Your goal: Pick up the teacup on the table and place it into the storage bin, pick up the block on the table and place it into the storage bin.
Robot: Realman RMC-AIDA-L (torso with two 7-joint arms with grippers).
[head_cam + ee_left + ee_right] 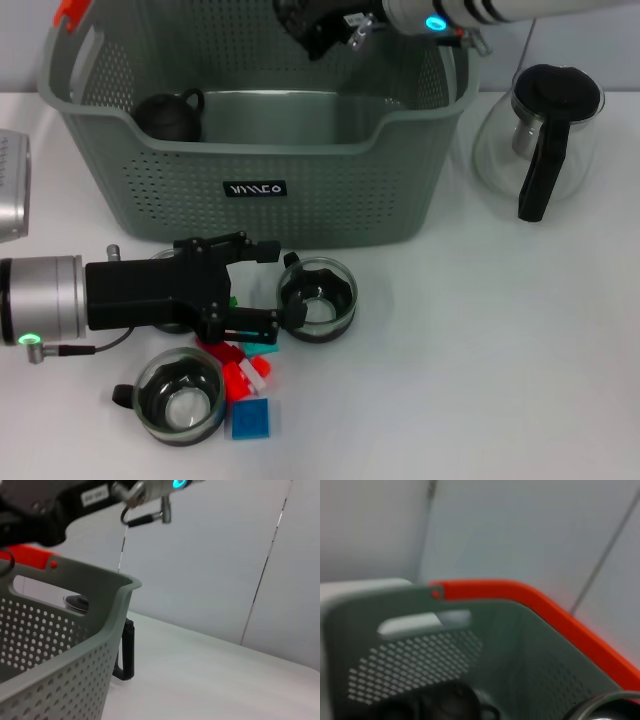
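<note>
The left gripper [262, 290] hovers over the table [480, 350], fingers apart, above the coloured blocks [245, 375] and beside a glass teacup [318, 297]. The right gripper [325, 30] hangs over the far side of the storage bin [250, 185]; its fingers hold a glass teacup.

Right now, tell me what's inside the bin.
In the bin, a black teapot sits in its left corner. The right gripper hangs over the back rim. The front wall hides the nearest floor; the rest in view looks bare.
</note>
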